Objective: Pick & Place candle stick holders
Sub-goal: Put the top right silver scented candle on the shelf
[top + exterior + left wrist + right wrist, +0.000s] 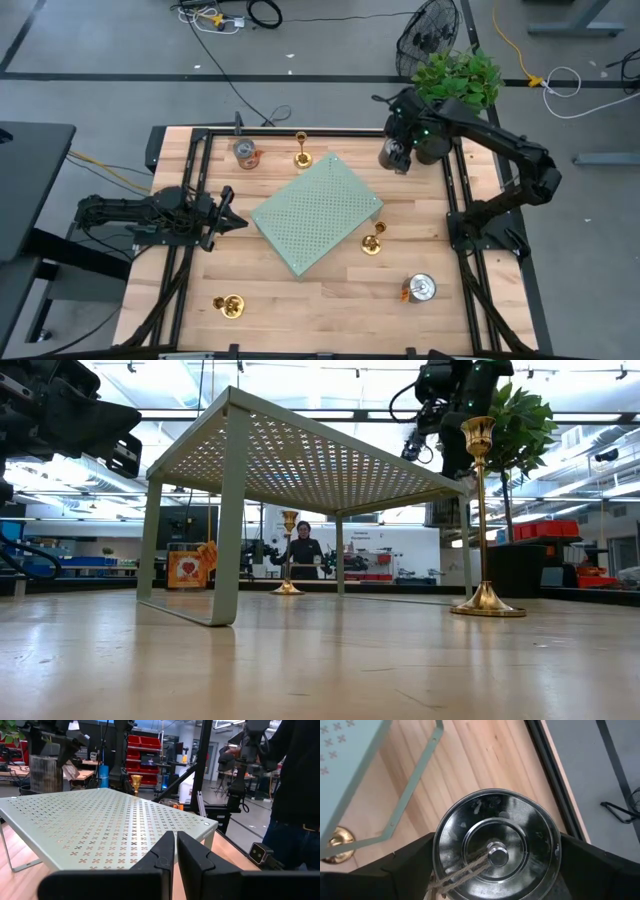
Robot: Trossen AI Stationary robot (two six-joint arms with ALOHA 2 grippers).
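Three gold candle stick holders show in the high view: one upright at the far edge (pixel 301 152), one by the rack's right corner (pixel 372 240), and one at the near left (pixel 232 306). In the low view the nearest holder (pixel 485 520) stands on its round base. My right gripper (pixel 395 155) is at the far right, high above the table, shut on a silver tin can (pixel 495 845). My left gripper (pixel 235 222) waits shut and level at the table's left, pointing at the green rack and touching nothing. My right gripper holds the tin can by its round wall just below the lid's rim (pixel 439 851), one dark finger (pixel 410 862) on each side. The fingers come from above, slanting down. The can is upright with its lid and twine (pixel 465 867) facing up, lifted clear of the table.
A pale green perforated rack (pixel 315 212) stands on its legs in the table's middle. Two more cans stand at the far left (pixel 245 152) and the near right (pixel 420 289). A potted plant (pixel 458 75) sits beyond the far right corner. A person's dark sleeve (pixel 300 780) shows beyond the table.
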